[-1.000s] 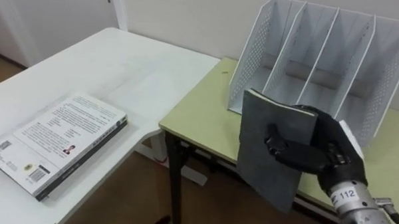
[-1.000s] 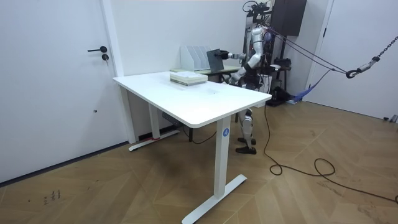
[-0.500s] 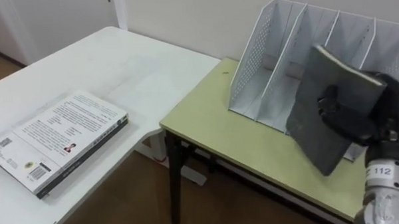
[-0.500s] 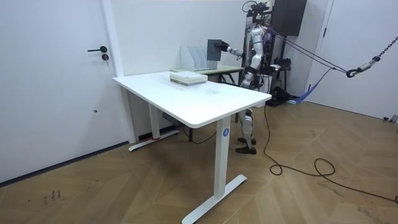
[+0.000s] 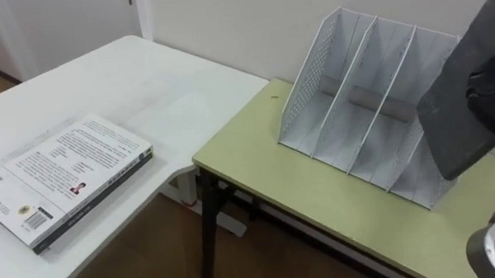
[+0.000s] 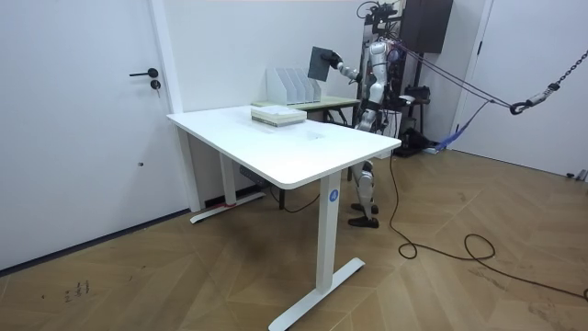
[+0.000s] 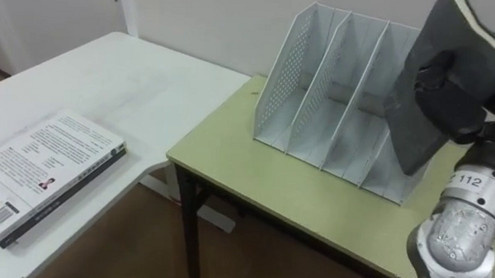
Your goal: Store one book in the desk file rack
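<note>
— On the far right, atop the pale green surface [image 7: 303, 199]: white file rack [image 7: 331, 109], perforated metal end wall, plain slanted dividers, open at the top.
— And the dark book [image 7: 426, 120]?
— Up in the air at the rack's right end, tilted, clear of the green surface. Thin, flat, matte charcoal cover, pale page edge along the top.
— Held how?
— Clamped in the right robot hand [image 7: 467, 101], black fingers [image 7: 443, 84] curled tight across the cover.
— Near left?
— Smooth white surface [image 5: 150, 78], with a thick printed book [image 5: 64, 178] lying flat, pale cover, dark spine.
</note>
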Robot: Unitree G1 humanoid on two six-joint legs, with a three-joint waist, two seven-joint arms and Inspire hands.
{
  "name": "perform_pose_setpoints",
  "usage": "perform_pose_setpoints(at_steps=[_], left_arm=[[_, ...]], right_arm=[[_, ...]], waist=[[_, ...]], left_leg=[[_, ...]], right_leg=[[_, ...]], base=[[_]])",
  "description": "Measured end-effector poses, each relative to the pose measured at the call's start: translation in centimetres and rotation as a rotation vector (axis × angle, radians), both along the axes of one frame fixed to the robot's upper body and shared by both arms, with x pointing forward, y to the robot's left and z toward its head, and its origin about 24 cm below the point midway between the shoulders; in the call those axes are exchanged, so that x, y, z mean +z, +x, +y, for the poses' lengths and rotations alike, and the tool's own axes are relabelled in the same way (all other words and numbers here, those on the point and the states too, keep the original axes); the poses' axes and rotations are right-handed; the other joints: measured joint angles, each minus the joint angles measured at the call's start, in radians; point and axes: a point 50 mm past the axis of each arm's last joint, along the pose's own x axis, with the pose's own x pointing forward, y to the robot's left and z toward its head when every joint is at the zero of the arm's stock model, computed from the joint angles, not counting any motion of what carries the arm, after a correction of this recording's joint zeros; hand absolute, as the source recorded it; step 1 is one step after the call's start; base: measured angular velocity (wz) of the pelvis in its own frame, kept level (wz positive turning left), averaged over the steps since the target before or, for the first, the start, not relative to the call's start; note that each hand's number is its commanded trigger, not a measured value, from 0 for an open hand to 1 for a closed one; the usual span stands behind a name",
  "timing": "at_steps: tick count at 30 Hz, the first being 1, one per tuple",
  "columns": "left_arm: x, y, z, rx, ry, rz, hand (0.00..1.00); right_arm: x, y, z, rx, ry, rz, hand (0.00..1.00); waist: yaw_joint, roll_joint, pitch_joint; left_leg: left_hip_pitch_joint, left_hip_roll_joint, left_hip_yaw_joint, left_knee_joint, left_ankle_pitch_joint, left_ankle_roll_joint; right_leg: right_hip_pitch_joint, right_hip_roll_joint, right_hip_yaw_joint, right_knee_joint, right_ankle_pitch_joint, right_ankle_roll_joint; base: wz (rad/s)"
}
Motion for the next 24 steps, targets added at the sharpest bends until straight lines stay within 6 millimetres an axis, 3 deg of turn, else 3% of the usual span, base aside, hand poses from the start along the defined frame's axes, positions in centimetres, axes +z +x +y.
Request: perform_pose_setpoints(at_steps=[10, 15, 24], left_arm=[[0.0, 0.0, 0.2, 0.008, 0.010, 0.002, 0.00], [0.0, 0.2, 0.4, 0.018, 0.023, 0.003, 0.00], [0.0, 0.1, 0.4, 0.024, 0.024, 0.006, 0.00]], right_arm=[[1.4, 0.7, 0.3, 0.026, -0.016, -0.048, 1.00], [1.7, 0.9, 0.5, 0.046, -0.027, -0.053, 1.00], [1.8, 0.9, 0.5, 0.054, -0.030, -0.052, 1.00]], waist=[[-0.001, 0.000, 0.0060], [-0.001, -0.003, 0.0159], [0.000, -0.002, 0.0145]], left_leg=[[-0.006, 0.000, -0.007, -0.004, 0.000, 0.000], [-0.010, 0.000, -0.011, -0.004, 0.000, 0.000], [-0.012, -0.001, -0.010, 0.001, 0.000, 0.000]], right_leg=[[-0.001, -0.001, -0.007, -0.002, 0.001, 0.000], [-0.001, -0.002, -0.018, -0.005, 0.001, 0.000], [-0.001, -0.007, -0.029, -0.003, 0.001, 0.001]], base=[[0.00], [0.03], [0.01]])
